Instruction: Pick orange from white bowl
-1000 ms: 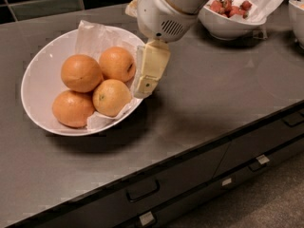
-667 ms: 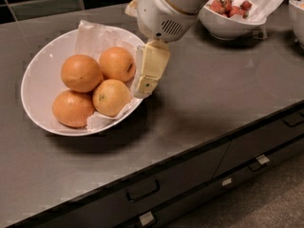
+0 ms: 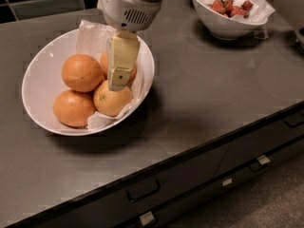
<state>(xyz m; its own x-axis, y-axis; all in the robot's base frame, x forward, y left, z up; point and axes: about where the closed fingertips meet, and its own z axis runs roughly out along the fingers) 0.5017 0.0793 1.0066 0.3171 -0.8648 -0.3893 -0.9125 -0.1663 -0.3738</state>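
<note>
The wide white bowl (image 3: 40,80) with crinkled paper lining sits on the dark counter at the left. It holds several oranges: one at the upper left (image 3: 81,72), one at the lower left (image 3: 72,108), one at the front middle (image 3: 111,101), and one at the back right (image 3: 102,61), largely hidden. My gripper (image 3: 118,80) hangs from the white wrist (image 3: 130,8) and hovers above the bowl. It covers the back right orange, and its tip appears just above the front middle one.
A smaller, deeper white bowl (image 3: 223,25) with red berries stands at the back right. A white object shows at the far right edge (image 3: 285,4). The counter's front edge runs diagonally, with drawers and handles (image 3: 142,191) below.
My gripper has moved left from the bowl's right rim to over the oranges inside the bowl. The oranges have not moved.
</note>
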